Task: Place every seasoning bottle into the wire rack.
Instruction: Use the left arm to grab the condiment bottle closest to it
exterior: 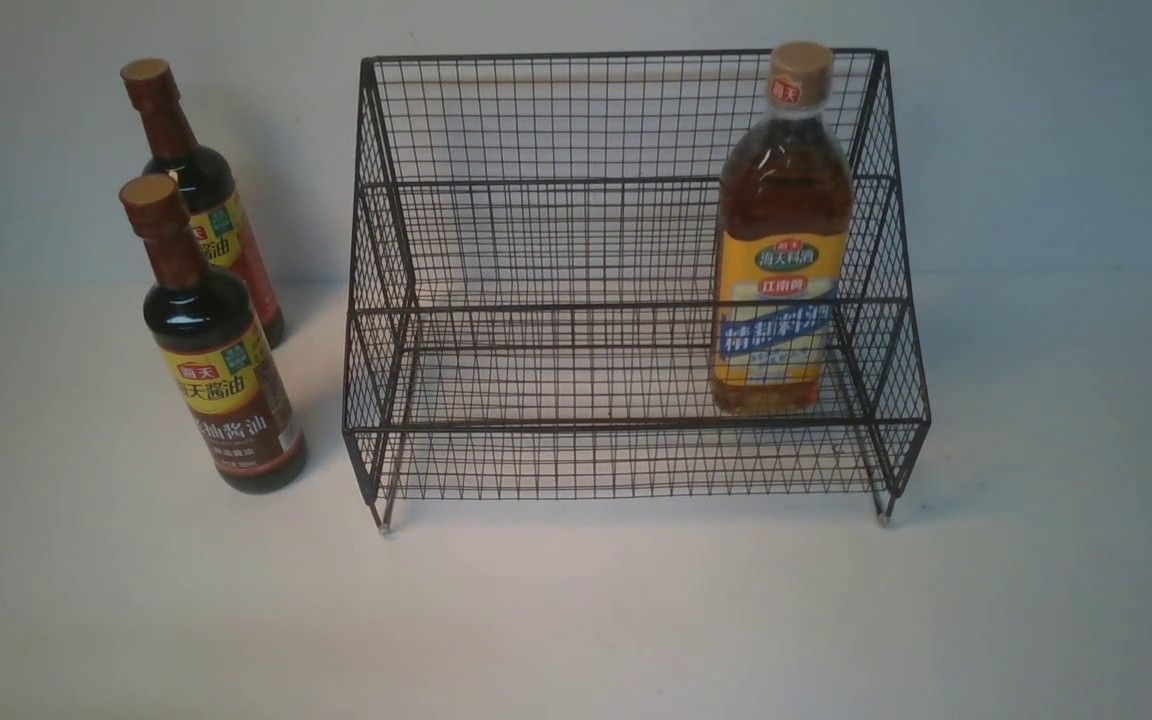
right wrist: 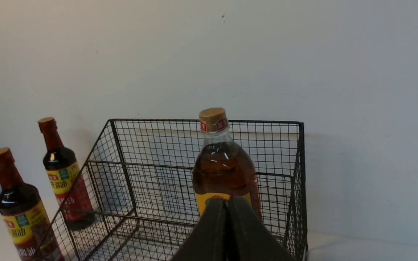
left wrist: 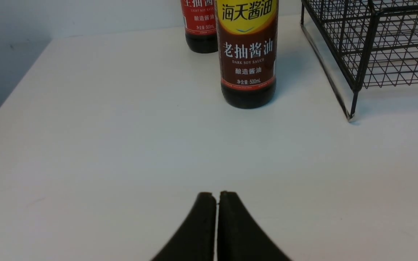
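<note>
The amber bottle [exterior: 783, 250] stands upright on the middle tier of the rack [exterior: 496, 120], at its right end. The two soy bottles are not yet in: the near soy bottle [exterior: 221, 370] and the far soy bottle [exterior: 206, 200] stand upright on the table [exterior: 576, 620], just left of the rack, one behind the other.

We judge both soy bottles full, so fairly heavy for their width. They are rigid and smooth-sided, tall on a narrow base and easy to topple. We would grip one across the labelled body, below the shoulder, not by the thin neck.

Our left gripper [left wrist: 217, 195] hangs over the bare table in front of the near soy bottle, jaws pressed together on nothing. Our right gripper [right wrist: 227, 201] faces the amber bottle, likewise clenched and empty.
</note>
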